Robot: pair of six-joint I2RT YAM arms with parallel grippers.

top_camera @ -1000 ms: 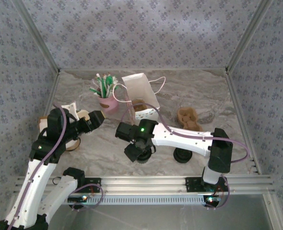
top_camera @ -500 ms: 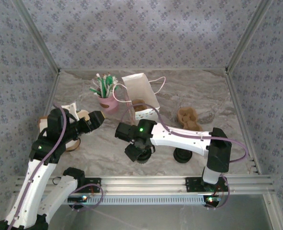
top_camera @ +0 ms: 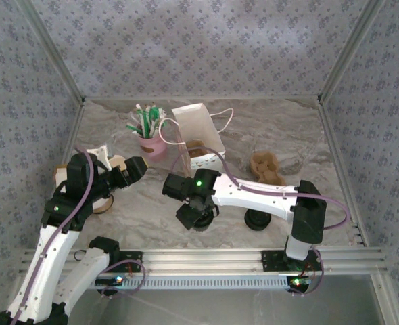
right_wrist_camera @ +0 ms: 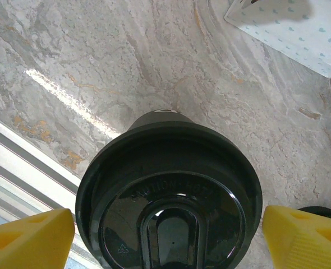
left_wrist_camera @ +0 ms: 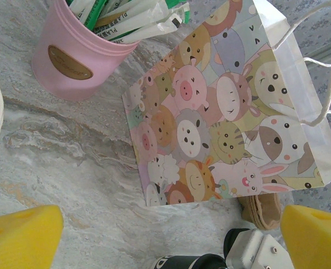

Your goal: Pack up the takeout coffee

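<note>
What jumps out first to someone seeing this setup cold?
Probably the paper bag printed with cartoon animals, toward the back of the marble table, beside a pink cup stuffed with green-and-white packets. Nearer the arms, the takeout coffee, with its glossy black lid, sits between the yellow pads of the right gripper.

The top external camera sits high behind the arm bases, looking down and forward over the whole grey marbled table (top_camera: 145, 203). The left wrist camera looks down from close by at the white paper bag printed with cartoon animals (left_wrist_camera: 221, 123), which the overhead view shares. The right wrist camera faces straight down, very near the round black plastic lid (right_wrist_camera: 168, 196)
</note>
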